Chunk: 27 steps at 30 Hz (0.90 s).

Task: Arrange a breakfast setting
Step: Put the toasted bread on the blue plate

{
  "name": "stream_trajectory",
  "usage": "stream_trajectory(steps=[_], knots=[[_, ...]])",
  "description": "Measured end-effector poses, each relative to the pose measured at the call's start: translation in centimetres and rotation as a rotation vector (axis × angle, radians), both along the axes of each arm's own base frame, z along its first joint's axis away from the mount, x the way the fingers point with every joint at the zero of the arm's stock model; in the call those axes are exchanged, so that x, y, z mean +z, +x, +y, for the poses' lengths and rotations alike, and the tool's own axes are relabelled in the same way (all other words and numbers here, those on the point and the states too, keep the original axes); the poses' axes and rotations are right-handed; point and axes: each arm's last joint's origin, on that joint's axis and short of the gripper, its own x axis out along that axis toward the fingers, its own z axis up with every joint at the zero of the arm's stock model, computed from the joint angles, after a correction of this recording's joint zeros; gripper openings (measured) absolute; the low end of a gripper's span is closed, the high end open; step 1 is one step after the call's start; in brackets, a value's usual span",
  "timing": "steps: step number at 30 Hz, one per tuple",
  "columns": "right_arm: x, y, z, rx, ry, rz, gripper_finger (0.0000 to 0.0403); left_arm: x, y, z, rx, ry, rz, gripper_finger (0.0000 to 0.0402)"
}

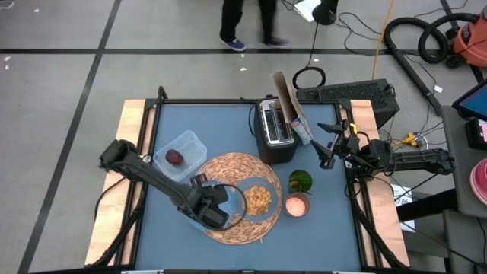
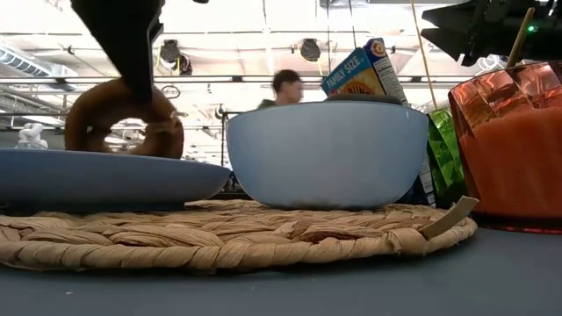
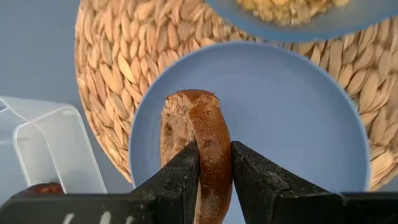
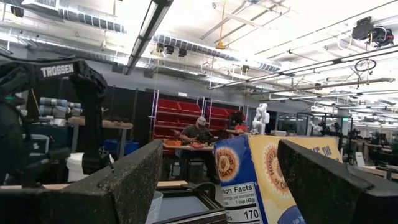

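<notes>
A round woven straw mat (image 1: 242, 199) lies at the table's near middle. On its left part sits a light-blue plate (image 3: 292, 124), which also shows in the low view (image 2: 88, 180). My left gripper (image 1: 209, 209) is over the plate, shut on a brown bagel (image 3: 208, 143). A pale-blue-looking bowl (image 2: 329, 154) with tan cereal (image 1: 259, 199) stands on the mat's right part. An orange-pink cup (image 1: 297, 205) stands just right of the mat. A small dark-red fruit (image 1: 175, 157) lies in the clear tub (image 1: 181, 152). My right gripper (image 1: 326, 148) is open and empty at the table's right. My left gripper pinches the bagel's ring across its thickness (image 3: 214, 165) between its two fingers (image 3: 186, 171). The fingers come from above, pointing down. The bagel stands on edge, upright below the fingers (image 2: 123, 118). The plate's rim hides whether its lower edge rests on the plate.
A black-and-silver toaster (image 1: 275, 133) stands behind the mat, with a cereal box (image 1: 293, 114) leaning at its right. A green object (image 1: 300, 181) sits behind the cup. A person walks on the floor beyond the table's far edge (image 1: 247, 23).
</notes>
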Motion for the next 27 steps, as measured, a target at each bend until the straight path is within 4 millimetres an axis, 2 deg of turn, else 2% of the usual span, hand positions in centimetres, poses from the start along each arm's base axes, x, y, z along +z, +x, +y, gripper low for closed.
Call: stream_trajectory(steps=[7,27], knots=[[0.0,0.0,0.0,0.0,-0.001,0.0,0.0313,-1.5,0.3,-0.6,-0.02,-0.003,0.061,0.0097],[0.0,0.0,0.0,-0.001,-0.002,0.0,0.0313,-1.6,0.8,-1.0,-0.016,-0.134,0.058,0.0098]])
